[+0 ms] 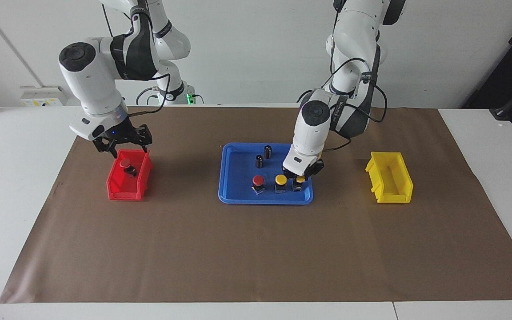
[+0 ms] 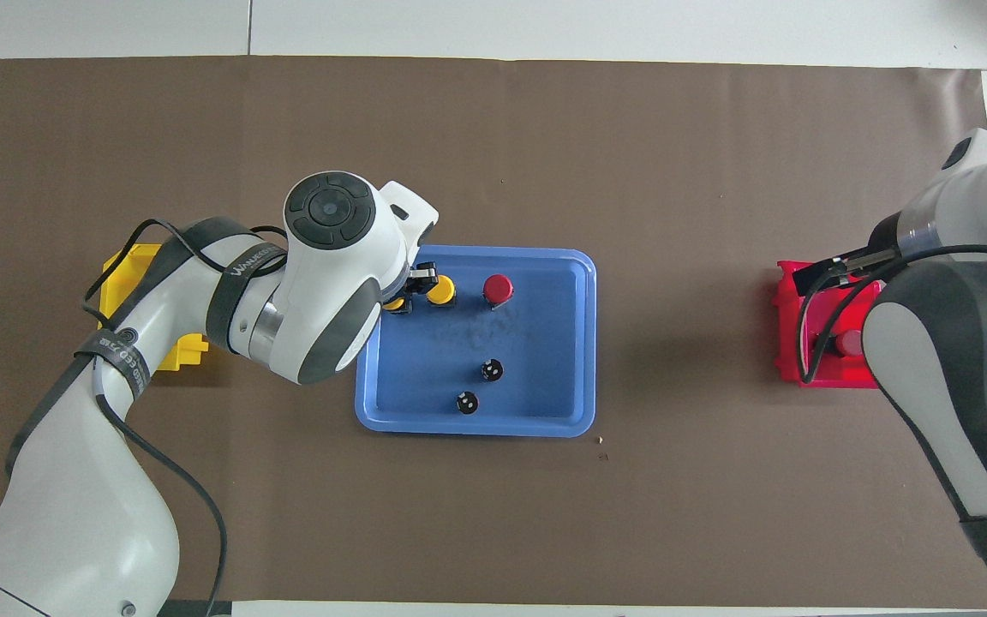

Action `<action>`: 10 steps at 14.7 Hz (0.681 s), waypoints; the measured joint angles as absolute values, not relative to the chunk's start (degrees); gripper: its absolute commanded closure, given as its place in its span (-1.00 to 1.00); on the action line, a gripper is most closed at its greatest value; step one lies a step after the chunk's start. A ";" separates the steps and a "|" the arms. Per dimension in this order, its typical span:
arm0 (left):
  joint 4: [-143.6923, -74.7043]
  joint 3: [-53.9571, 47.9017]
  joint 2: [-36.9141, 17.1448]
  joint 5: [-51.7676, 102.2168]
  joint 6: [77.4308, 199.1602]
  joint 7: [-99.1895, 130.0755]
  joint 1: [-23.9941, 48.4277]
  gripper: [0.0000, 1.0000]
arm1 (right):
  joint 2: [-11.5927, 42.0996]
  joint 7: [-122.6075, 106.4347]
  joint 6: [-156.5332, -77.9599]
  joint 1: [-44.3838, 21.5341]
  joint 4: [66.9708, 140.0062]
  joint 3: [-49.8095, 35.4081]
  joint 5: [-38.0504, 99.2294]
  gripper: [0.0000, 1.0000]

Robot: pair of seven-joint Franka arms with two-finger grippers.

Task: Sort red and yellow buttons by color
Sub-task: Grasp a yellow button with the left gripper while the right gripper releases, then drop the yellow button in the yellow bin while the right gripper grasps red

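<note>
Ok, facing view: left gripper (image 1: 299, 177) clamped on yellow button (image 1: 300, 180) in blue tray (image 1: 234, 195); right gripper (image 1: 125, 143) released over red bin (image 1: 114, 189) – red button (image 1: 127, 167) inside. Overhead: same yellow button (image 2: 393, 302) – small, rigid, probably light; slick dome, so grip the blocky base

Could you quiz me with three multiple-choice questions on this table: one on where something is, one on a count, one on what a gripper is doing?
1. Where is the button that has left the tray?
A. red bin
B. yellow bin
C. bare table

2. How many yellow buttons are on the tray?
A. none
B. one
C. two

3. The left gripper is
A. open over the yellow bin
B. shut on a yellow button
C. on a cylinder

Answers:
1 A, a red button lies in the red bin.
2 C, both stand on the tray.
3 B, the left gripper clasps a yellow button.
</note>
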State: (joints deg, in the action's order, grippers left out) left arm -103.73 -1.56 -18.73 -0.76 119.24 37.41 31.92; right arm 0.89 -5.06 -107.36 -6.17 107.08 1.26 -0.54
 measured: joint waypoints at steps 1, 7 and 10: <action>-103.34 -1.52 -18.28 -0.46 117.66 37.42 31.91 0.97 | 1.84 -2.56 -107.32 -7.61 105.65 1.23 -0.11 -0.99; -97.38 -0.29 -8.86 0.36 97.77 33.19 27.49 0.97 | 6.98 10.19 -103.43 -14.87 93.96 1.21 0.55 -0.99; -97.39 0.41 -5.59 0.42 95.86 23.55 21.51 0.97 | 14.27 20.96 -102.92 -22.23 85.74 1.13 0.52 -0.99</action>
State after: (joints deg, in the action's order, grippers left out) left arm -97.39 0.41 -5.59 0.42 95.86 23.55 21.51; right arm 14.27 20.96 -102.92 -22.23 85.74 1.13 0.52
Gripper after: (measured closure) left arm 0.590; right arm 0.000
